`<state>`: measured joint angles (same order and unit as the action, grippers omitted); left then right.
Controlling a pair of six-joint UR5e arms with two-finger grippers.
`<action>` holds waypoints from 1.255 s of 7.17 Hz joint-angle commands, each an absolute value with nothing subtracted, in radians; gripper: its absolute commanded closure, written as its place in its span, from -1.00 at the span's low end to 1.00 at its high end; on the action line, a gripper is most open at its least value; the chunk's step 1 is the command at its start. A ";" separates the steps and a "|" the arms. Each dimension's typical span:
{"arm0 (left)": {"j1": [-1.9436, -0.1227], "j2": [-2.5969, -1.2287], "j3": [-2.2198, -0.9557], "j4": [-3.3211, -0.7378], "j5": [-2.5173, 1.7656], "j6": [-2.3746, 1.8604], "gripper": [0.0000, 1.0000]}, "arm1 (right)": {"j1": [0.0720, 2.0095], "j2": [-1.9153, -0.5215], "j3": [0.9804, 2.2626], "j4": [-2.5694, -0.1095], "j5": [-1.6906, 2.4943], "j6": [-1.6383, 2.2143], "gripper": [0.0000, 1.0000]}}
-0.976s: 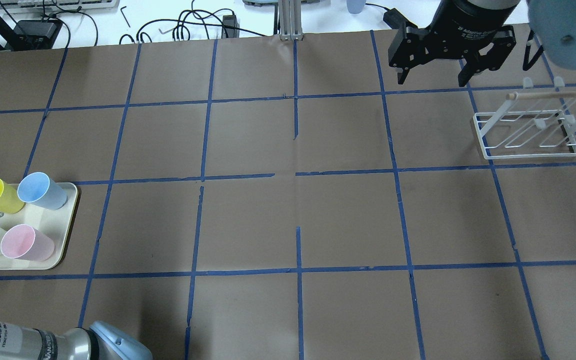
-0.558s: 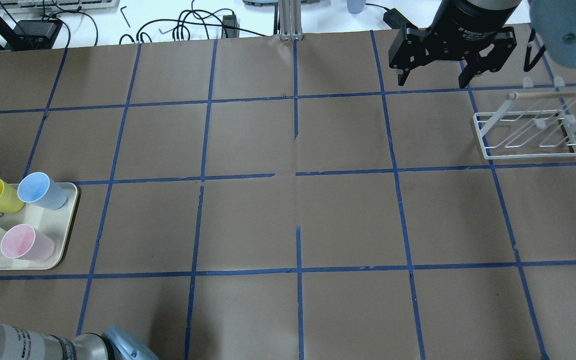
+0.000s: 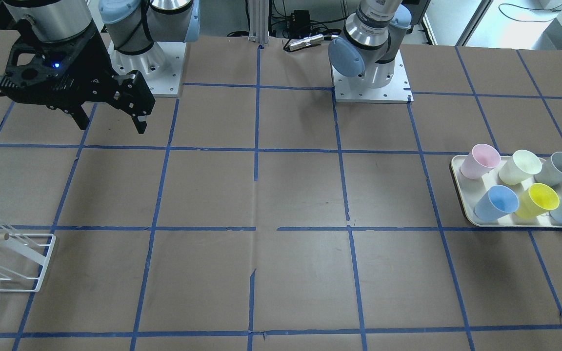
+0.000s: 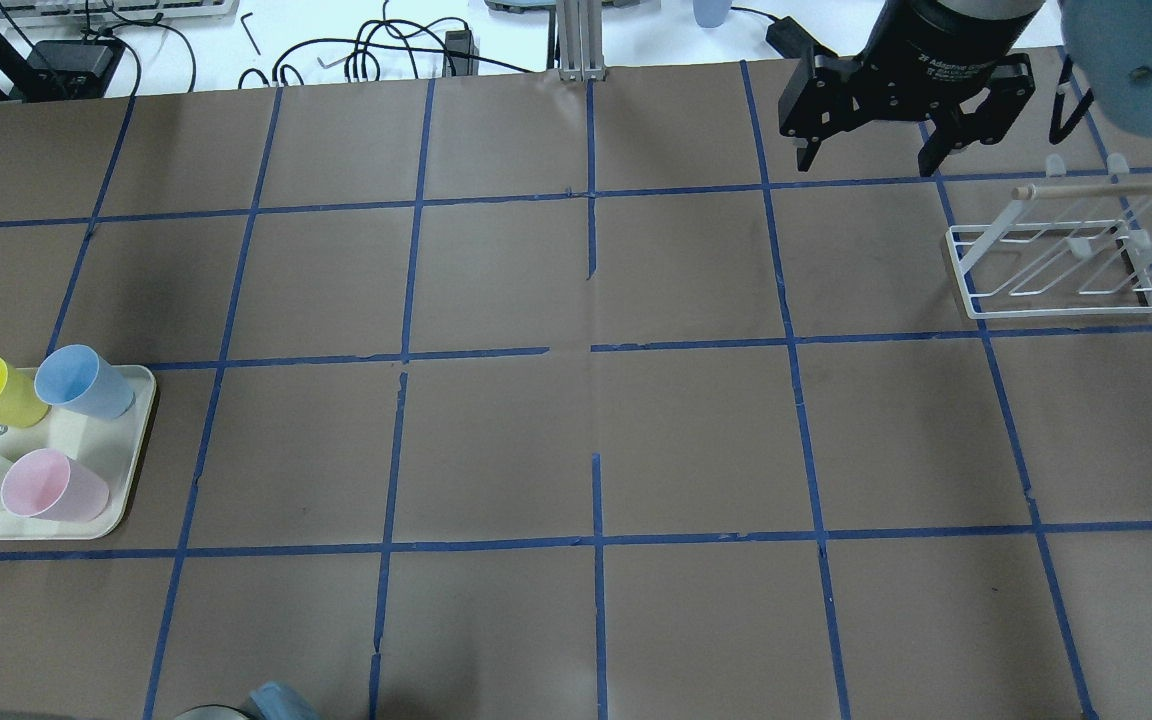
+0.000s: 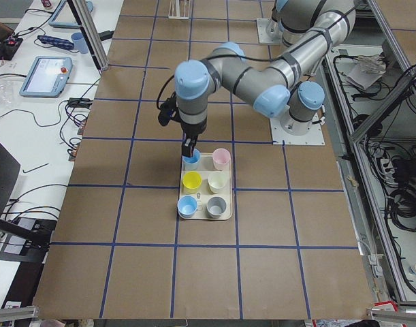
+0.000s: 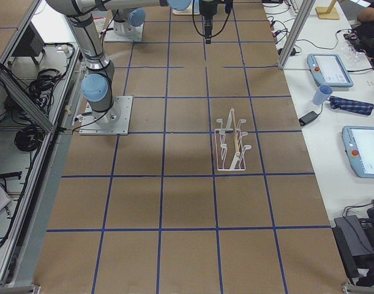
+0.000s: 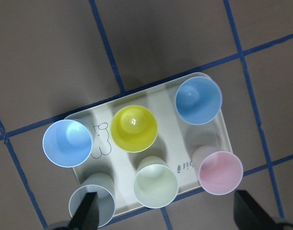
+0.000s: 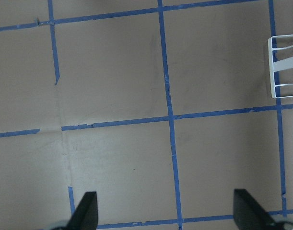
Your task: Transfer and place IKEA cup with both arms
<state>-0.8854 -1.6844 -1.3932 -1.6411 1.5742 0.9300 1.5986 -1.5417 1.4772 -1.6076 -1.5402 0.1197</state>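
The grey IKEA cup point(image 3: 559, 168) stands upright on a cream tray point(image 3: 458, 183) with several pastel cups. It sits in a corner of the tray in the left wrist view point(image 7: 92, 206) and at the near end in the exterior left view point(image 5: 216, 206). My left gripper point(image 7: 168, 218) is open and empty, high above the tray, over its far end in the exterior left view point(image 5: 189, 150). My right gripper point(image 3: 110, 117) is open and empty, hanging above the table near the rack side; it also shows in the overhead view point(image 4: 866, 155).
A white wire cup rack point(image 4: 1056, 260) with a wooden bar stands on the robot's right side of the table, also in the right wrist view point(image 8: 285, 67). Brown paper with blue tape lines covers the table. Cables and tablets lie beyond the far edge.
The left arm's elbow has slid down almost out of the overhead view's bottom left. The right gripper has not moved. The cups have not moved.
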 commanded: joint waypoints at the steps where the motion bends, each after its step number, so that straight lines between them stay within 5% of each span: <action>1: -1.120 -1.582 -1.402 -1.727 1.589 0.546 -1.00 | 1.598 -1.542 1.477 -1.608 -1.540 0.121 -1.00; 5: -1.532 -1.546 -1.497 -1.729 1.585 -0.036 -1.00 | 1.598 -1.542 1.477 -1.606 -1.543 0.120 -1.00; 9: -1.560 -1.534 -1.532 -1.626 1.575 -0.037 -1.00 | 1.597 -1.542 1.477 -1.605 -1.543 0.120 -1.00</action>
